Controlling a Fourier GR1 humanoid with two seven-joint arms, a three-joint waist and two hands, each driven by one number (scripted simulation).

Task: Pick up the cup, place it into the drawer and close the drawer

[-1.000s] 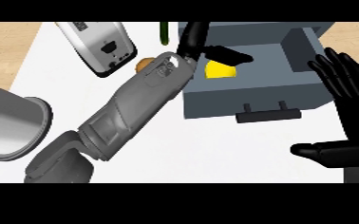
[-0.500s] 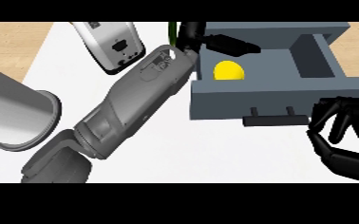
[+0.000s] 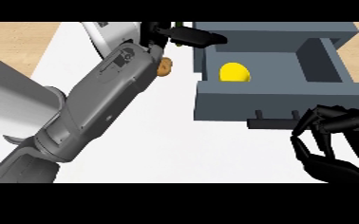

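While the yellow cup (image 3: 235, 72) is lying inside the open drawer (image 3: 270, 105), the left robot hand (image 3: 184, 34) is hovering over the drawer's back left corner with its fingers relaxed and holding nothing. The right robot hand (image 3: 326, 144) is curling its empty fingers just beside the drawer handle (image 3: 275, 118) at the front, so it is sitting nearer for pushing the drawer shut.

A white counter top (image 3: 182, 142) meets a tan wooden surface (image 3: 24, 42) at upper left.
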